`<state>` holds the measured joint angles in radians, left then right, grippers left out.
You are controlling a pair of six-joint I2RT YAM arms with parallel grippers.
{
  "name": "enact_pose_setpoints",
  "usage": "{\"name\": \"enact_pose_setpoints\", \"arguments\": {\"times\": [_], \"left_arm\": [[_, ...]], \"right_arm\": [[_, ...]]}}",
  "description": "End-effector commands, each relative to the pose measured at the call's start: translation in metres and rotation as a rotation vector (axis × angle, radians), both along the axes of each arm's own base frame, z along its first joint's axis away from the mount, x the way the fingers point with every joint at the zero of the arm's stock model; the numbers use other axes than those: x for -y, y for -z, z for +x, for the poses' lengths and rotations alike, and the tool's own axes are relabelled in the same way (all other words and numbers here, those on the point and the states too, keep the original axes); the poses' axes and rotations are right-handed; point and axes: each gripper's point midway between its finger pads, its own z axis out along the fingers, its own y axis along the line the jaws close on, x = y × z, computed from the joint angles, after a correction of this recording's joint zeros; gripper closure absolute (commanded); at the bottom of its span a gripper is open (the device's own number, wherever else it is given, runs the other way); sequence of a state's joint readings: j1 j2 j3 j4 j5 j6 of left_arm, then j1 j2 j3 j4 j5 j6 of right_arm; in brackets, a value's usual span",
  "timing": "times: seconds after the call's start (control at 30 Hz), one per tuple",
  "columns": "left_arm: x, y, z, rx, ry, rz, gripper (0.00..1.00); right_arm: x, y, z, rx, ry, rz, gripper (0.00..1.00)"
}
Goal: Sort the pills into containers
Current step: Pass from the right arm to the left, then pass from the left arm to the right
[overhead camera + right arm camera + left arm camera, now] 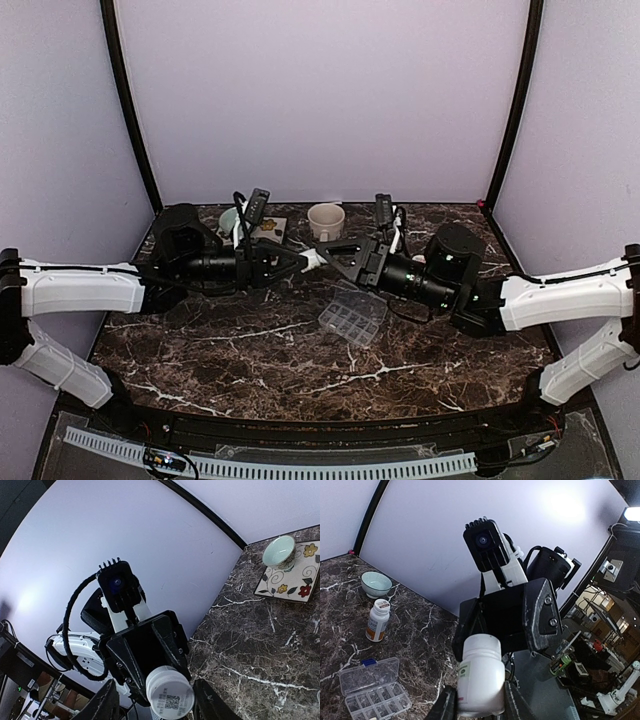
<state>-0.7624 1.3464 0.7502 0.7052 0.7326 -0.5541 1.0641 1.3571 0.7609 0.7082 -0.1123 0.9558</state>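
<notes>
White arm links (80, 287), black cabled wrists, screwed black fingers (540, 612)

High rear overview; two close, opposed wrist views

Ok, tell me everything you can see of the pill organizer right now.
The pill organizer is a small rectangular box of clear plastic, lying flat on the dark marble table near its middle. Its hinged lid is folded open beside the tray, with a small blue tab on its outer edge. The tray shows two rows of little square compartments; no pills can be made out in them. Only the table touches it.
</notes>
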Motion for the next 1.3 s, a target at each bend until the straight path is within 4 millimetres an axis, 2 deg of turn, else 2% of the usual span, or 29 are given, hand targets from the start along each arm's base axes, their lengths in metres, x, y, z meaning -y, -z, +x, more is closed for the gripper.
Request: {"name": "enact_pose_setpoints", "arguments": {"times": [0.0, 0.1, 0.23, 0.53, 1.27], "left_arm": [[-0.001, -0.011, -0.012, 0.100, 0.057, 0.051, 0.99], [0.000, -0.011, -0.017, 0.118, 0.092, 0.086, 1.00], [0.000, -0.010, -0.024, 0.130, 0.149, 0.129, 1.00], [-0.004, -0.006, -0.034, 0.115, 0.236, 0.183, 1.00], [-0.001, -0.003, -0.038, 0.101, 0.298, 0.205, 1.00]], "right_arm": [[0.008, -0.027, -0.005, 0.062, -0.009, -0.010, 0.47], [0.011, -0.024, -0.007, 0.064, -0.015, -0.066, 0.46], [0.016, -0.009, -0.010, 0.056, -0.031, -0.150, 0.46], [0.015, 0.006, -0.026, 0.033, -0.122, -0.211, 0.50], [0.003, 0.009, -0.039, -0.001, -0.230, -0.186, 0.57]]}}
